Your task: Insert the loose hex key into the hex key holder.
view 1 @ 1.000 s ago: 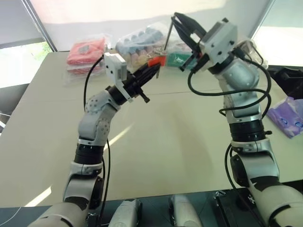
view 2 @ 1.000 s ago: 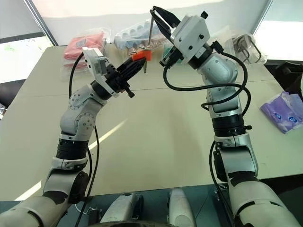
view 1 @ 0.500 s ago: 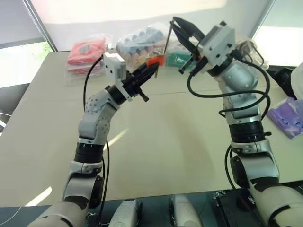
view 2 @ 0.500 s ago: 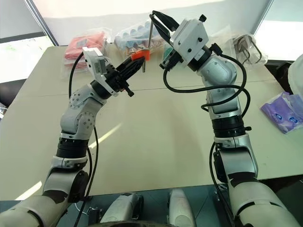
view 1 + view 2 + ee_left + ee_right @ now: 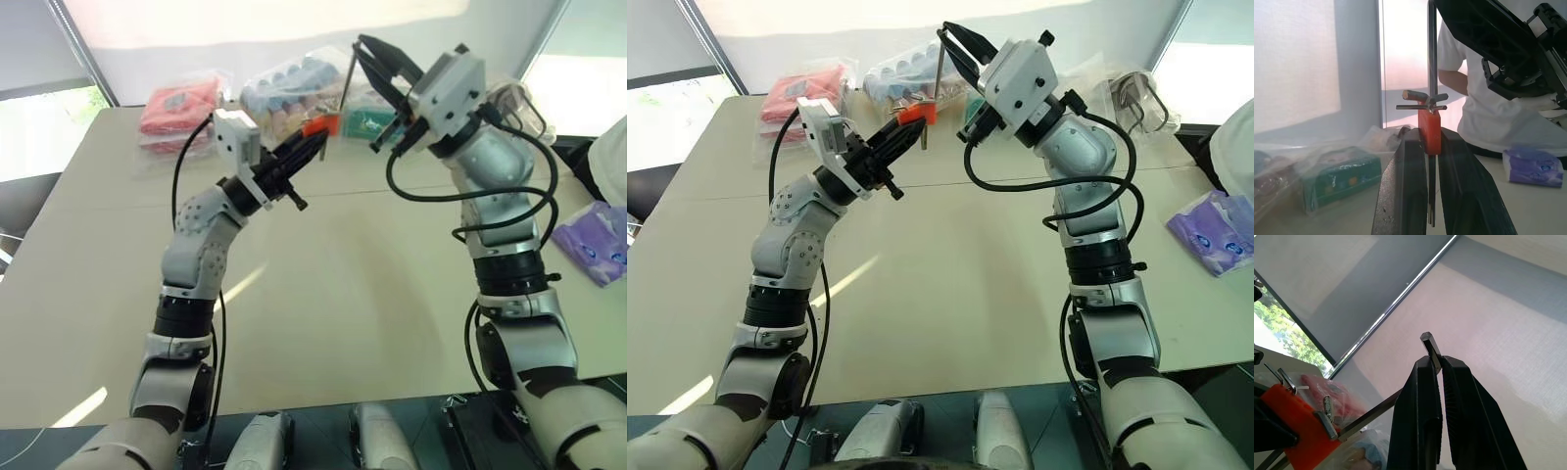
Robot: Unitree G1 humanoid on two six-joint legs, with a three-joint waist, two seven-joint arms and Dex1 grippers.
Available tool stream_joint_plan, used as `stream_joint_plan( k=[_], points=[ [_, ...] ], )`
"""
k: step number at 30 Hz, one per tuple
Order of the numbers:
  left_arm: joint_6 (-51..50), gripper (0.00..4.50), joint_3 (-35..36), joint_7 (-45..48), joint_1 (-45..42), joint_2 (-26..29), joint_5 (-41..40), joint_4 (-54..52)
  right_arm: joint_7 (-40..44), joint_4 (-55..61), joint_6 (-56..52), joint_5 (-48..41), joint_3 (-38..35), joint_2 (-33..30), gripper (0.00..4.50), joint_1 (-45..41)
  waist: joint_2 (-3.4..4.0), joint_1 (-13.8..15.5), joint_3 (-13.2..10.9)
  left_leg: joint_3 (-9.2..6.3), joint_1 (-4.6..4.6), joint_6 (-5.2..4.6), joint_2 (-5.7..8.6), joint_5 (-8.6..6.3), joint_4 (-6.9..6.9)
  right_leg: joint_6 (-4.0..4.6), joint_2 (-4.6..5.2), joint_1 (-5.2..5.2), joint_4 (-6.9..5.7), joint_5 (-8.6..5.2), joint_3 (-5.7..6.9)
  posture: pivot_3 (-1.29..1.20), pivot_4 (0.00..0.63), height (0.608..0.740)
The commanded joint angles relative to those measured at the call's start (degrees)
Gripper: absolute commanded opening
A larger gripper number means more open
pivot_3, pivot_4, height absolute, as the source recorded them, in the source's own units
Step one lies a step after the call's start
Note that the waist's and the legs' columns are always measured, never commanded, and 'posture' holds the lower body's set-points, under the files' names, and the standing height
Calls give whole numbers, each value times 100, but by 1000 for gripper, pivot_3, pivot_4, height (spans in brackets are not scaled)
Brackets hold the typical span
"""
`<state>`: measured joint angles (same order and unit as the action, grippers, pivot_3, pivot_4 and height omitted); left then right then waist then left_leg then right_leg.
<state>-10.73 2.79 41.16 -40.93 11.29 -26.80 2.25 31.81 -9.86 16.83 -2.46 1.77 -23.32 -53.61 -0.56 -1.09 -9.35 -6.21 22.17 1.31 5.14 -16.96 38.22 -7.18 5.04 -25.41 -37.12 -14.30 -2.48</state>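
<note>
Above the worktop (image 5: 323,294), the left pincer (image 5: 318,143) is clamping the holder (image 5: 320,126), while the right pincer (image 5: 361,47) is pinching the key (image 5: 348,78), its long shaft passing down through the holder.

No text, label, brand, number or sign can be read. Faint printed marks are carried by the green packet (image 5: 1337,178) and the purple packet (image 5: 1533,168) on the desk (image 5: 323,294), but they are too blurred for any letter or figure to be made out.
</note>
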Motion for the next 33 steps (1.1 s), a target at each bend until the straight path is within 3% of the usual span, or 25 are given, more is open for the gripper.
stream_joint_plan(
  k=[1,33],
  points=[
    [58,117,5,26,-82,36,-47,-222,-64,179,45,-13,-32,41,53,-150,0,-1,0,0,0,0,0,0,0,0,0,0,0,0,0,0,150,740],
    [67,117,-16,9,-117,-6,-64,-208,48,179,170,162,4,-132,53,69,0,2,0,0,0,0,0,0,0,0,0,0,0,0,0,0,150,740]
  ],
)
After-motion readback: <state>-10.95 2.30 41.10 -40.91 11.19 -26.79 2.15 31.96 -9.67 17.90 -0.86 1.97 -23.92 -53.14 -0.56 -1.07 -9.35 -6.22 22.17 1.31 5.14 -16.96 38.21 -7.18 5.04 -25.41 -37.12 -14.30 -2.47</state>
